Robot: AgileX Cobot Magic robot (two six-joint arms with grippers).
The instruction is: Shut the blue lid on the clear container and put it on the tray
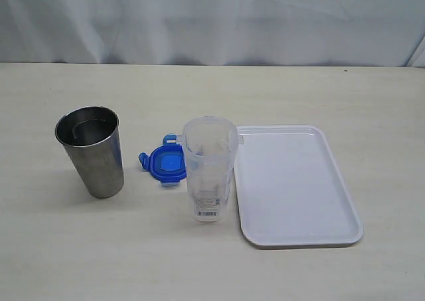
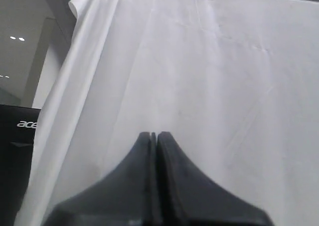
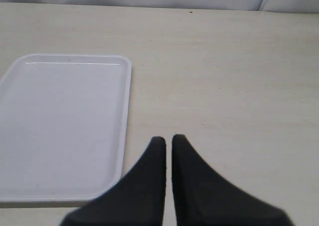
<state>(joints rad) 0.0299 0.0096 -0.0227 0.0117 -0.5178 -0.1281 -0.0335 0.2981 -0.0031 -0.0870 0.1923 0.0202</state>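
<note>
Pale worktop [image 1: 199, 268] in front of a white cloth backdrop [image 1: 212, 22]. Near the middle, a tall clear container [image 1: 208, 171], standing upright with its top open and a barcode label near its base. Just beside it, on the left of the exterior view and partly hidden behind it, a blue lid [image 1: 166, 163] lying flat on the worktop. Further left, well apart, a steel cup [image 1: 93, 155], upright. On the right, just beside the container, a flat white tray [image 1: 299, 181]. Left jaws clenched together, grasping nothing, pointed at the white cloth. Right jaws likewise pressed together, grasping nothing, above the worktop near one edge of the tray
</note>
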